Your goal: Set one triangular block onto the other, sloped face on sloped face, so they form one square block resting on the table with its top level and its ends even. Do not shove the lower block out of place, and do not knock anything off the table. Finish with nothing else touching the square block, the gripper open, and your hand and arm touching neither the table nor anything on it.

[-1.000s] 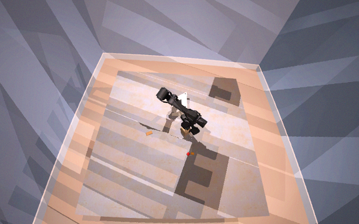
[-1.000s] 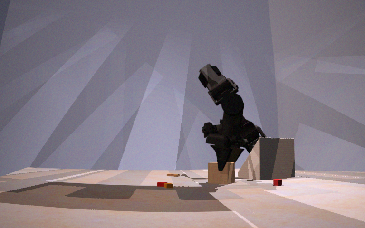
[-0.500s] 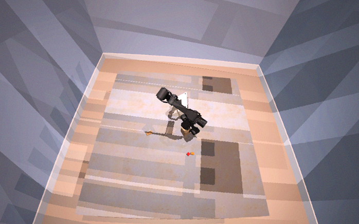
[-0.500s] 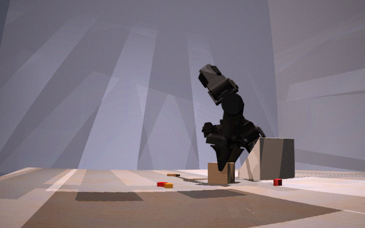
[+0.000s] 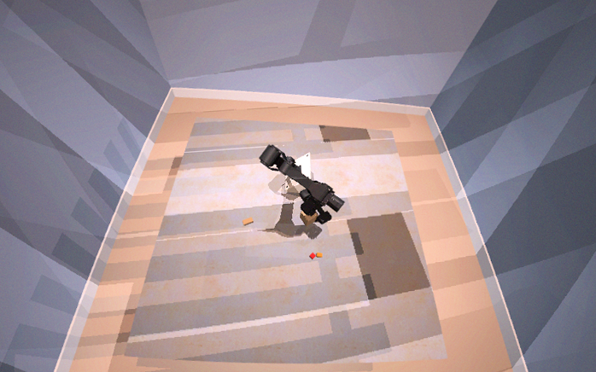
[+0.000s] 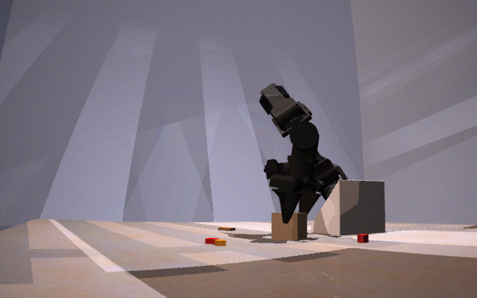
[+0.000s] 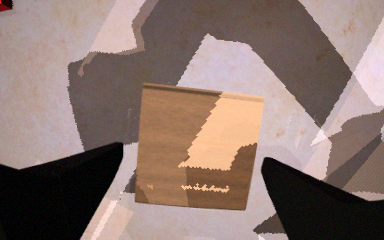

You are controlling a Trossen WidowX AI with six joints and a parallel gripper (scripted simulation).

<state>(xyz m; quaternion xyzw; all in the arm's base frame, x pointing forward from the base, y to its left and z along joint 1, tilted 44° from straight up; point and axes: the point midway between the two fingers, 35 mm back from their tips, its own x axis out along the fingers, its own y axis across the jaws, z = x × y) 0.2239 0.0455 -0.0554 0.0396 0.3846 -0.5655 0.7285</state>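
The two wooden triangular blocks stand together as one square block (image 5: 308, 218) (image 6: 281, 230) (image 7: 172, 132) on the table (image 5: 246, 274). Its top looks level in the exterior view, and the seam between the blocks cannot be made out there. In the wrist view a thin strip shows along the top's far edge; whether the ends are exactly even is hard to tell. My gripper (image 6: 295, 217) (image 7: 194, 157) is open, with one finger on each side of the block. The wrist view shows a gap at both sides. The fingertips are still low, beside the block's upper part.
A large pale wedge-shaped block (image 5: 305, 165) (image 6: 362, 207) stands close behind, near the arm. A small red block (image 5: 312, 255) (image 6: 210, 240) and an orange one (image 5: 318, 255) (image 6: 220, 243) lie side by side. A flat orange piece (image 5: 247, 221) (image 6: 226, 228) and a red cube (image 6: 362, 238) lie apart.
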